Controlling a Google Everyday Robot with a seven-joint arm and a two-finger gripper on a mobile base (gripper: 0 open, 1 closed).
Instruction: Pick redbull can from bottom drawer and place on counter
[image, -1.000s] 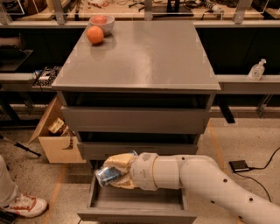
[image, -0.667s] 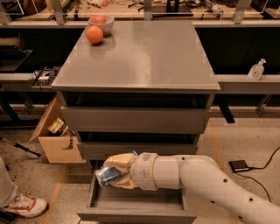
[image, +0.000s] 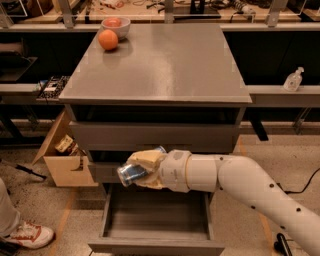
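Observation:
My gripper (image: 142, 170) is shut on the redbull can (image: 131, 173), a slim blue-and-silver can lying tilted between the tan fingers (image: 145, 161). It hangs above the pulled-out bottom drawer (image: 156, 244), in front of the middle drawer's front. The drawer's tray looks bare inside. The counter (image: 165, 60) is the grey metal top well above the gripper. My white arm reaches in from the lower right.
An orange fruit (image: 108, 39) and a bowl (image: 115, 25) with something red in it stand at the counter's back left. A cardboard box (image: 65, 157) sits left of the cabinet. A person's shoe (image: 27, 234) is at the lower left. A spray bottle (image: 293, 79) stands on the right shelf.
My gripper has lifted the can up out of the bottom drawer, and it now hangs higher, in front of the middle drawer.

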